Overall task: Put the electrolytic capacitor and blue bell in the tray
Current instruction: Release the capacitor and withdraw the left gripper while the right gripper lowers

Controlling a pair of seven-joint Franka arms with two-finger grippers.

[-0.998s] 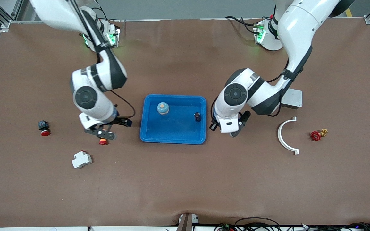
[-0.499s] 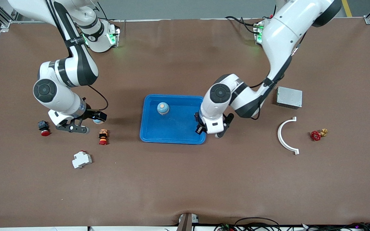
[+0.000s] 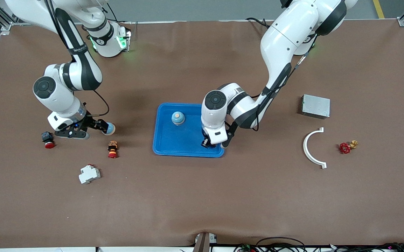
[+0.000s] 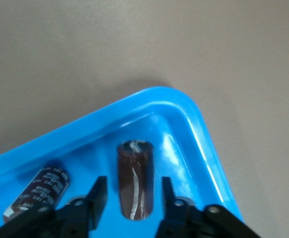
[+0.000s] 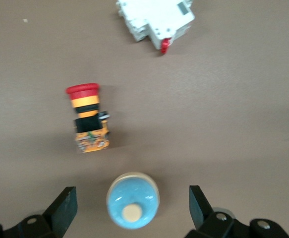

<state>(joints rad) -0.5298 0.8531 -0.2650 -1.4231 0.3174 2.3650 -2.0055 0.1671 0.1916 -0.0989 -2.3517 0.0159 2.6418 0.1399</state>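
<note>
My left claw point(image 4: 129, 198) hangs low over the corner of the tray point(image 3: 163, 148) that lies toward the front camera and my left arm's end of the surface point(image 3: 202, 196). Its fingers point(image 4: 98, 194) stand apart with a dark capacitor point(image 4: 134, 179) between them, a gap on each side, so nothing is gripped. A second capacitor point(image 4: 37, 192) lies just beside that one on the tray floor, farther from the corner. A blue bell point(image 3: 178, 118) sits in the tray too, well apart from this claw, toward my right arm's end.

My right claw point(image 5: 133, 206) is wide open, well above the surface near my right arm's end, with another blue bell point(image 5: 133, 200) below its fingers point(image 5: 65, 208) and untouched. Out past its fingertips lies a red-capped button point(image 5: 88, 119), and farther out a white breaker point(image 5: 154, 20). A second red button point(image 3: 48, 139) lies beside this claw, away from the tray.
</note>
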